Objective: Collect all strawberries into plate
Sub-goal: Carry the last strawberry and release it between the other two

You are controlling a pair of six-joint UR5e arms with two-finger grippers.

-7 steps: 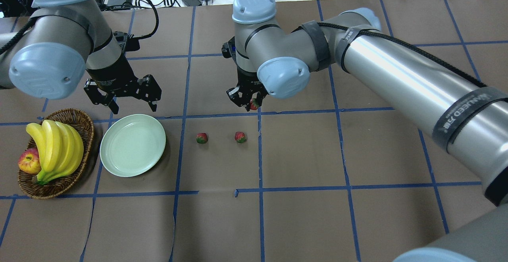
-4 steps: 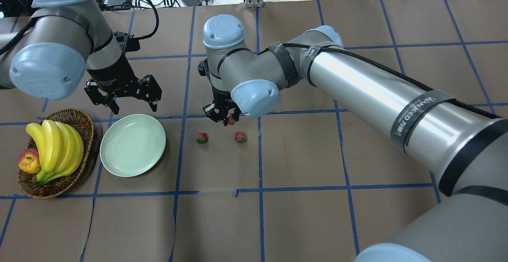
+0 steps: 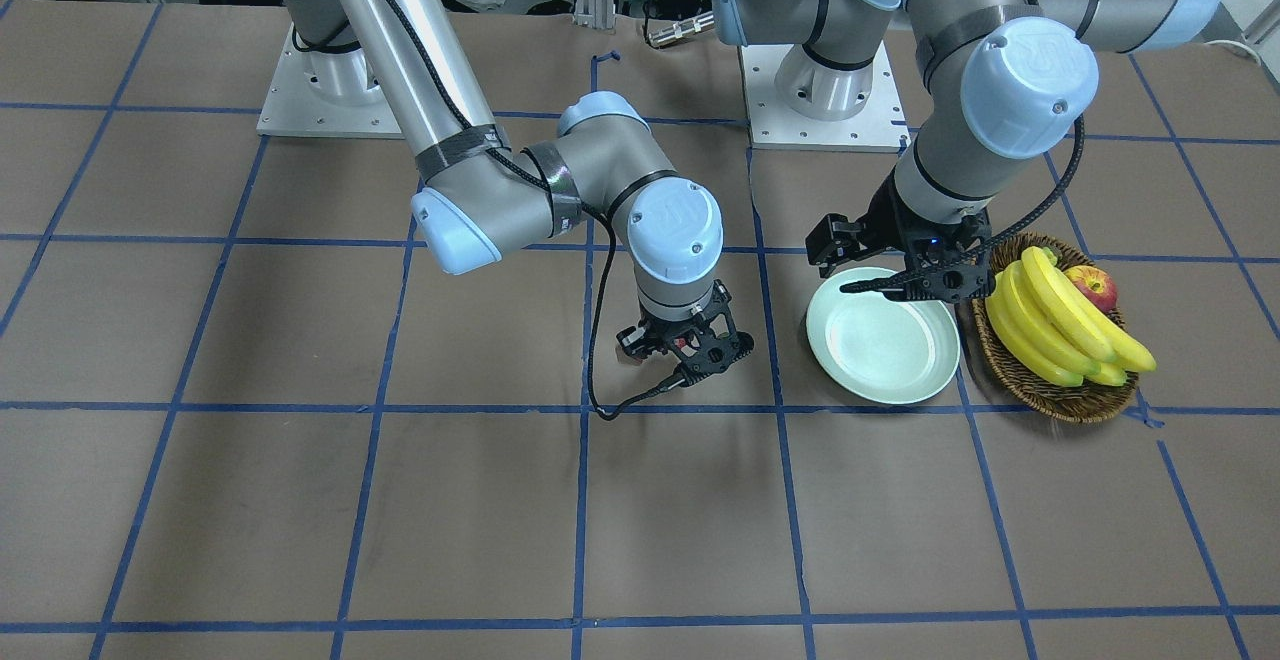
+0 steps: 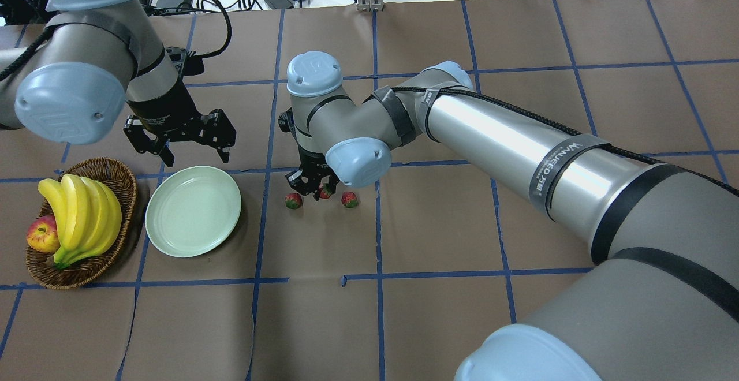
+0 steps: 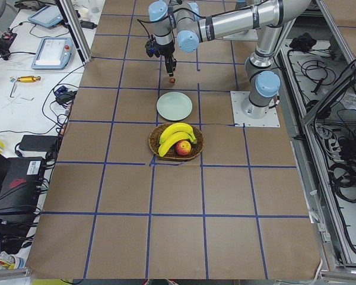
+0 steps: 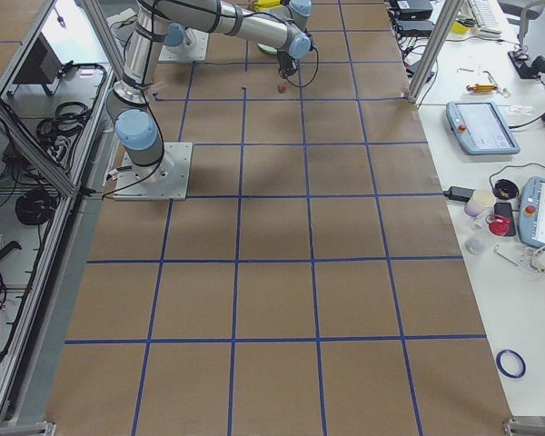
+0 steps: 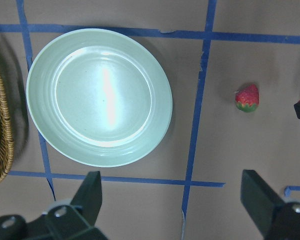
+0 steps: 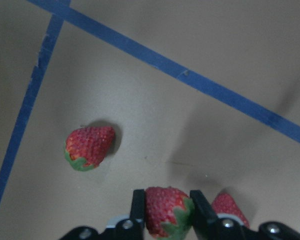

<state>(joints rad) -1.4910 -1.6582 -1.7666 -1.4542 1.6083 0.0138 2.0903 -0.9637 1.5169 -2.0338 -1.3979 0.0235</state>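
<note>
My right gripper (image 8: 168,200) pinches a held strawberry (image 8: 162,216) just above the table (image 4: 439,225), between two loose strawberries (image 4: 294,200) (image 4: 349,199). My left gripper (image 4: 195,156) hangs by the plate (image 4: 173,243), fingers spread wide.

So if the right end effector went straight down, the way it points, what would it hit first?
Likely the brown table paper, between the loose strawberries; the held strawberry would touch down first. Depth is unclear.

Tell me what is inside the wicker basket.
The basket holds a bunch of yellow bananas and a red-yellow apple tucked beside them. The bananas cover most of the basket's floor, so anything beneath them cannot be seen.
</note>
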